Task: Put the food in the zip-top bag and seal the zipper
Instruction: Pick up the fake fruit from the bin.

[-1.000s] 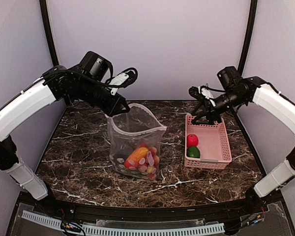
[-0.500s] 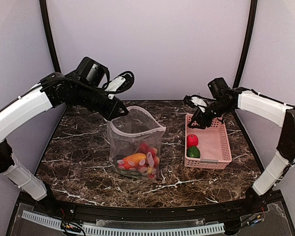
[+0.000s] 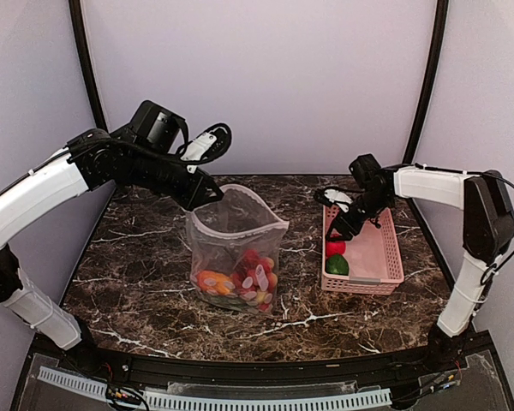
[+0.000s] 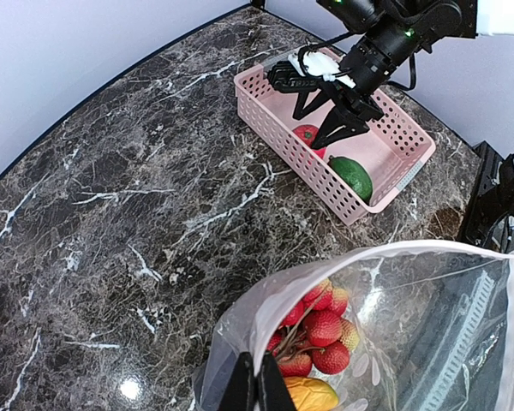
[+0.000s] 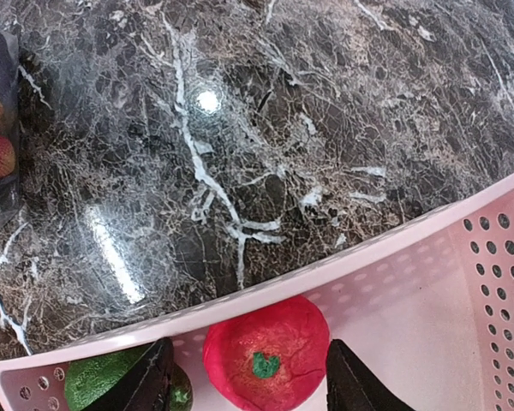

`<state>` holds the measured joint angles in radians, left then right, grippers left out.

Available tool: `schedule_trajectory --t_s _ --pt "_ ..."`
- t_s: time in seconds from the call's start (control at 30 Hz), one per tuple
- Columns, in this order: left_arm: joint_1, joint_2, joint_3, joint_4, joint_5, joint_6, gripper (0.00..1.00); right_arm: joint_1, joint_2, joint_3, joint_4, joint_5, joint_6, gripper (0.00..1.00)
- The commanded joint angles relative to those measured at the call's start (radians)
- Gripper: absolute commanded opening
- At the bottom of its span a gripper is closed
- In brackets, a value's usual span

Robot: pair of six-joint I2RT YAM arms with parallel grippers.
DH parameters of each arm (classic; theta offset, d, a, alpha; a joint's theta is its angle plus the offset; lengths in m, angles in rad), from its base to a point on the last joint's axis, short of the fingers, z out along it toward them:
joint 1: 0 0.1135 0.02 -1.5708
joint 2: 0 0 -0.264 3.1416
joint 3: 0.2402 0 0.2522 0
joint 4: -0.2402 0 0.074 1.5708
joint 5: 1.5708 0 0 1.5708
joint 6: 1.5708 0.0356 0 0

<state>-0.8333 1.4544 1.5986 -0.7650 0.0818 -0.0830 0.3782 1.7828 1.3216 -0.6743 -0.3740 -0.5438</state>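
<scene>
The dark veined marble table carries the clear crinkly zip-top bag, which stands with its mouth open. A pink slotted plastic basket sits well apart from it. The left gripper is pressed together on the bag's rim. The left wrist view resolves red berries inside, a jumble of colours from above. The right gripper is spread, straddling a round red toy fruit in the basket. One of its fingers cuts off a green piece beside the fruit.

zip-top bag: 1 | pink basket: 1 | red food: several | green food: 1
</scene>
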Motion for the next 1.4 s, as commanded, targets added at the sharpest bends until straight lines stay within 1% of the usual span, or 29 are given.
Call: schedule_trajectory --t_s 0.0,0.4,0.67,0.83,0.97,1.23,1.37 --pt "0.003 -0.018 -0.013 0.019 0.009 -0.005 0.01 -0.004 0.031 -0.017 0.012 0.032 0.009 0.58" --pt "0.003 -0.012 -0.013 0.019 0.017 -0.010 0.01 -0.004 0.076 -0.033 0.002 0.077 0.017 0.62" --pt "0.003 -0.016 -0.026 0.024 0.023 -0.019 0.01 -0.004 0.103 -0.041 0.000 0.111 0.019 0.62" --pt "0.003 -0.015 -0.036 0.033 0.027 -0.022 0.01 -0.007 0.104 -0.037 -0.006 0.131 0.016 0.55" --pt "0.003 -0.020 -0.043 0.039 0.027 -0.024 0.01 -0.011 0.053 -0.032 -0.012 0.159 0.013 0.48" --pt "0.004 -0.036 -0.059 0.054 0.025 -0.030 0.01 -0.015 -0.075 0.062 -0.106 0.139 -0.006 0.44" --pt "0.003 -0.046 -0.080 0.073 0.016 -0.035 0.01 -0.015 -0.119 0.144 -0.169 0.074 -0.008 0.43"
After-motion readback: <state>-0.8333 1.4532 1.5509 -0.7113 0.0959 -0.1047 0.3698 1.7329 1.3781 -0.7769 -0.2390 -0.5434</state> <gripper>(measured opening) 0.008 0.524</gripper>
